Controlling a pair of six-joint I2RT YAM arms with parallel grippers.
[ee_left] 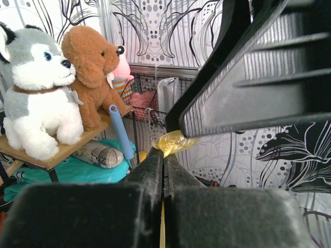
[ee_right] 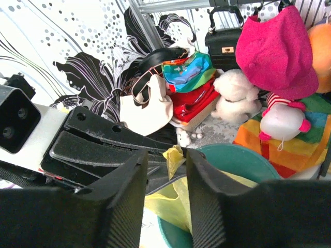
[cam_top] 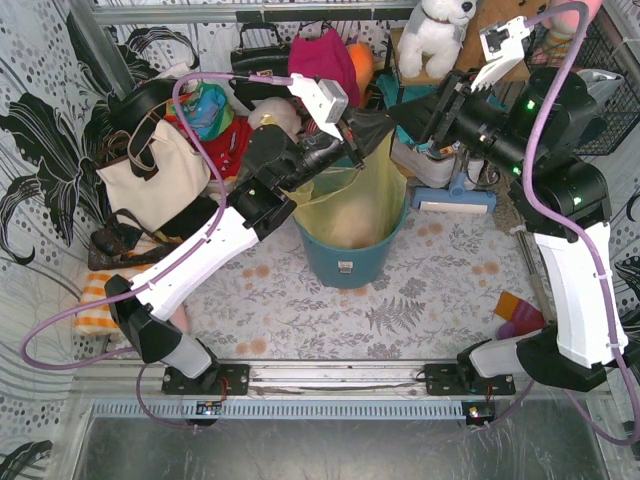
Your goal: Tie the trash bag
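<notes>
Item: thin, translucent yellow-green plastic trash bag (cam_top: 365, 195), crinkled, seated in a rigid round teal-blue plastic bin (cam_top: 345, 262) on the flower-patterned desk (cam_top: 440, 290). Pale crumpled contents show through the film below both end effectors. Left end effector (ee_left: 163, 154): clenched on a gathered tuft of the bag's rim, with a twist of yellow film poking out just past its fingertips. Right end effector (ee_right: 165, 160): jaws parted and released, the same tuft standing just ahead of its tips and, as far as the right wrist view shows, not pinched (the two end effectors sit almost tip to tip above the bin). Condition of task: no knot visible, so judged to be at an early stage. Hazards: the thin film may slip from the left grip or tear if pulled hard, since so little of it is gathered. The right jaws, closing this near, could nip the left fingers rather than plastic. An upward tug could lift or tip the light bin along with the bag.
</notes>
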